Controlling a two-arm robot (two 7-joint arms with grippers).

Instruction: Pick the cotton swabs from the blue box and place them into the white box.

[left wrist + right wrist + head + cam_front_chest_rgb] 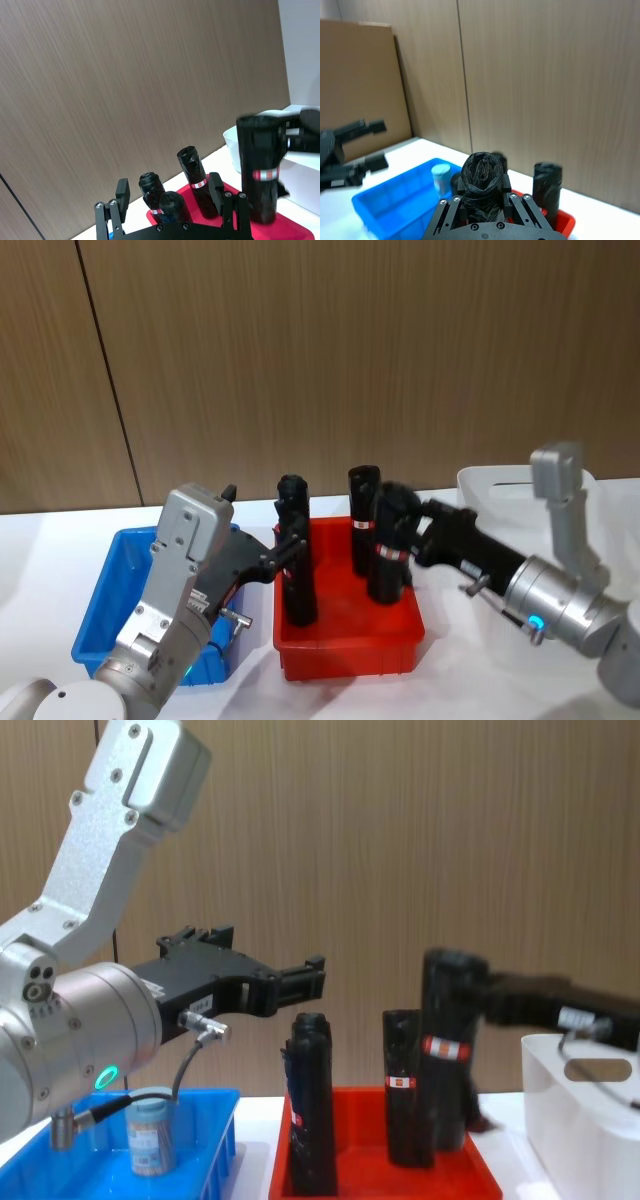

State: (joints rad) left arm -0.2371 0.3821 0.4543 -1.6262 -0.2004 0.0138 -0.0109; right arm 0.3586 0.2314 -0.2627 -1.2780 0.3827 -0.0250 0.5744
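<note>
Right pincer (pixel 400 530) is gripping a black roll (pixel 388 545) with a red label, holding it upright over the red tray (pixel 350 645), beside the white box (pixel 500 490). Left pincer (pixel 300 982) is hovering with its fingers spread wide, above the gap between the blue box (pixel 215 1140) and the tray. One jar of cotton swabs (pixel 150 1130) is standing upright in the blue box. Three more rolls are standing in the tray on the white surface (pixel 40 550).

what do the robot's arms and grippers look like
Both arms have silver-grey metal casings with rounded joints, each showing a small glowing teal light. The left gripper and right gripper are matte black with slim angular fingers. A thin grey cable with a metal plug loops off the left wrist.
</note>
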